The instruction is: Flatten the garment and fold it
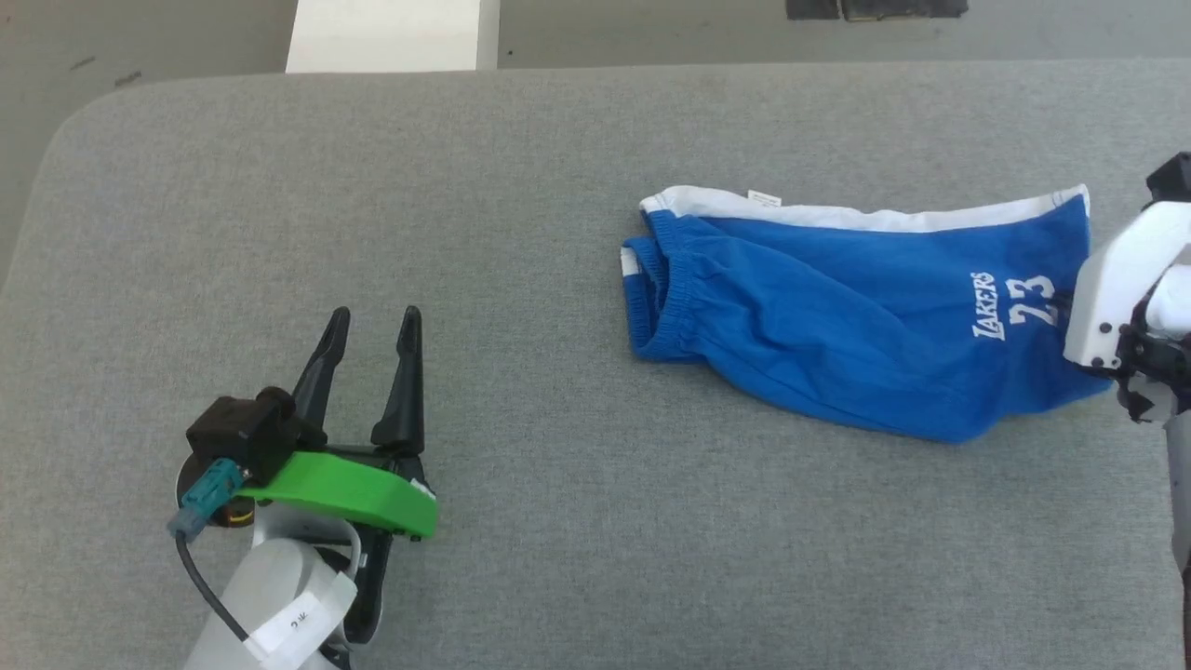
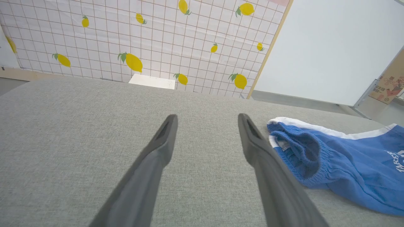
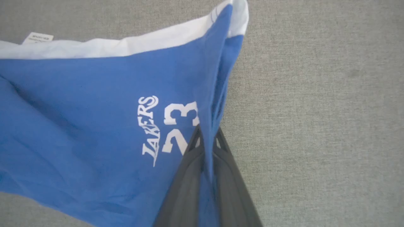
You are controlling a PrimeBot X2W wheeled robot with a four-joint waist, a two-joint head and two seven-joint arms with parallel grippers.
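The garment (image 1: 837, 316), bright blue shorts with a white side stripe and white "LAKERS 23" print, lies crumpled on the right half of the grey table (image 1: 521, 233). Its elastic waistband faces left, its leg hem right. My right gripper (image 3: 206, 135) is shut on the hem edge of the garment (image 3: 94, 104), beside the "23"; the cloth rises between its dark fingers. In the head view this gripper's white body (image 1: 1121, 288) sits at the hem. My left gripper (image 1: 372, 321) stands open over bare table at lower left, well apart from the waistband (image 2: 303, 151).
The grey padded table has a rounded far-left corner. Behind its far edge stands a white block (image 1: 391, 35). A lemon-print grid backdrop (image 2: 142, 41) and a white wall panel (image 2: 331, 47) rise beyond the table.
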